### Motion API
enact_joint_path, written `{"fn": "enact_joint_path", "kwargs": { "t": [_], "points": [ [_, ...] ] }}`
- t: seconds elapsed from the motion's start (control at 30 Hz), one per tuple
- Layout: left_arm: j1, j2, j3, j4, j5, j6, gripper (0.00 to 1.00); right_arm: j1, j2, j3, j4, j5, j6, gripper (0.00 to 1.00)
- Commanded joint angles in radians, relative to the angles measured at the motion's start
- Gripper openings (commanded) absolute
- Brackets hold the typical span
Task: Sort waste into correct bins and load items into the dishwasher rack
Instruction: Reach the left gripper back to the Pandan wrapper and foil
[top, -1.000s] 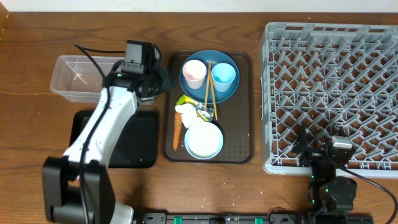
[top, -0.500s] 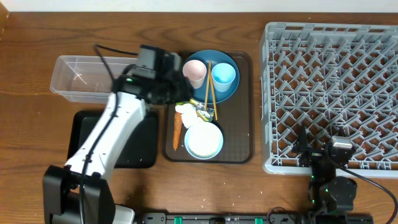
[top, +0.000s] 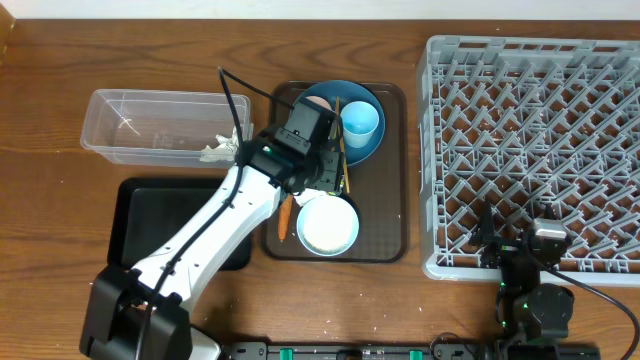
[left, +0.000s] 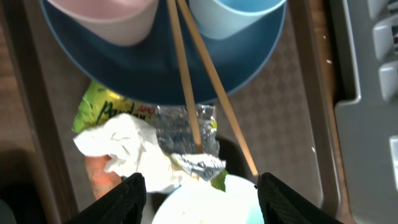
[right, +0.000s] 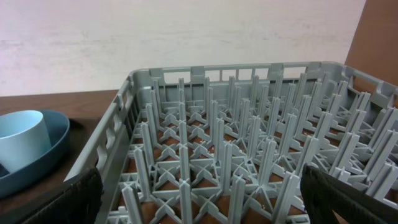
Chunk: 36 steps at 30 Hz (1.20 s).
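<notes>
Crumpled white tissue (left: 127, 155) just ahead of left end effector (left: 202, 190)

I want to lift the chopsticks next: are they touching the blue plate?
Touching. The left wrist view shows both chopsticks lying on the blue plate between the pink cup and the blue cup, crossing its rim with no gap visible.

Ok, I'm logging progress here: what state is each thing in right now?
left gripper: open, empty
right gripper: open, empty
clear box: holds one tissue
black tray: empty where visible
rack: empty
pink cup: upright on plate
light blue cup: upright on plate
chopsticks: lying across plate
bowl: upright
</notes>
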<state>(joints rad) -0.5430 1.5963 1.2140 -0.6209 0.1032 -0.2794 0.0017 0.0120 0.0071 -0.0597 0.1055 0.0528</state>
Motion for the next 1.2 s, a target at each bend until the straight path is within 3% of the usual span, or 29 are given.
{"fn": "enact_joint_path", "kwargs": {
  "t": [0.0,0.63,1.17],
  "points": [
    [-0.006,0.037,-0.018,0.013,-0.063,0.017,0.60,0.014,-0.003,-0.002,-0.003,0.007,0.014,0.99],
    [-0.006,0.197,-0.018,0.090,-0.096,0.017,0.58,0.014,-0.003,-0.002,-0.003,0.007,0.014,0.99],
    [-0.006,0.197,-0.018,0.076,-0.096,0.017,0.06,0.014,-0.003,-0.002,-0.003,0.007,0.014,0.99]
  ]
}}
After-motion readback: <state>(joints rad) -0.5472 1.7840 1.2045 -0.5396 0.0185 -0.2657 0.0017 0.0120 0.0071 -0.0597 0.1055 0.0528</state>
